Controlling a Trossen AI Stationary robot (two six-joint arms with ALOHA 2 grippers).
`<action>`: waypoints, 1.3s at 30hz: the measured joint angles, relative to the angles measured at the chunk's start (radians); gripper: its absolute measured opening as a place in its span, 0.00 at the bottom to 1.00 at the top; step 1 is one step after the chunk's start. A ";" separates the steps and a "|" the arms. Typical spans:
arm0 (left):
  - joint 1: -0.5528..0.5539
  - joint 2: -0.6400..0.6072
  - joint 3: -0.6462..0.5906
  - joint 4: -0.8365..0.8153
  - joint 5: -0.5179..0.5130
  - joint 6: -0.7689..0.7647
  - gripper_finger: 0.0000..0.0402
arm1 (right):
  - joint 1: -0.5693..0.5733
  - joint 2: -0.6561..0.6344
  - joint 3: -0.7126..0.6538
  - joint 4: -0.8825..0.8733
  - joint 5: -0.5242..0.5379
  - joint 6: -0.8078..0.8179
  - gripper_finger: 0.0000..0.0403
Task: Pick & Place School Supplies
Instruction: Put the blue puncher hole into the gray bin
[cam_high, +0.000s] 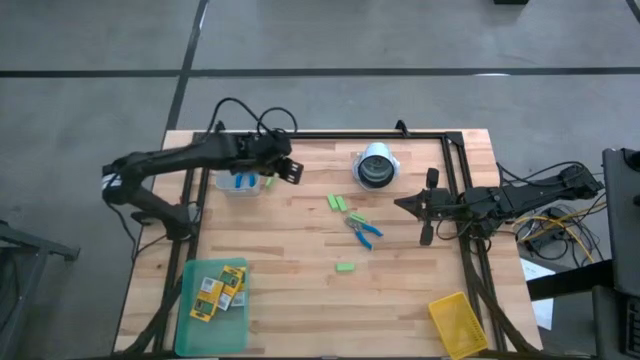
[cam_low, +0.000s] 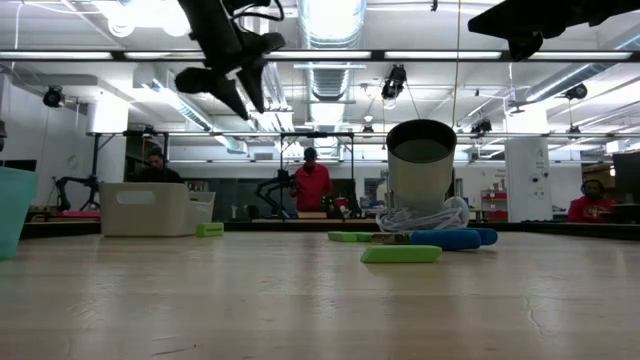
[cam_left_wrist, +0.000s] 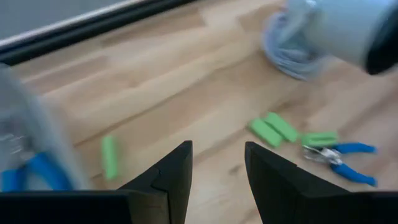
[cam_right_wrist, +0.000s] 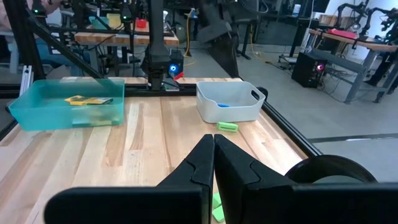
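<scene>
Seen from above, the left pincer (cam_high: 291, 168) hangs with its fingers apart and nothing between them, just at three o'clock of the white bin (cam_high: 240, 183), which already holds blue-handled pliers. One green eraser (cam_high: 268, 181) lies beside that bin. Out on the surface (cam_high: 300, 290), toward four o'clock of the pincer, lie two more erasers (cam_high: 338, 203), the loose pliers (cam_high: 364, 231) and a single eraser (cam_high: 345, 266). Crayon boxes (cam_high: 220, 286) sit in the green tray (cam_high: 190, 325) at seven o'clock. The right pincer (cam_high: 408, 205) waits closed and empty at three o'clock. A drop looks finished; next the left arm probably needs to reach over a loose eraser, descend and close.
</scene>
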 joint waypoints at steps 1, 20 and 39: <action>-0.005 0.008 0.000 0.027 0.021 0.011 0.38 | 0.000 0.000 0.000 0.000 0.000 0.001 0.02; -0.163 0.095 0.000 0.438 0.139 0.443 0.38 | 0.000 0.000 0.000 0.000 0.000 0.001 0.02; -0.162 0.092 0.000 0.501 0.136 0.361 0.38 | 0.000 0.000 0.000 0.000 0.000 0.000 0.02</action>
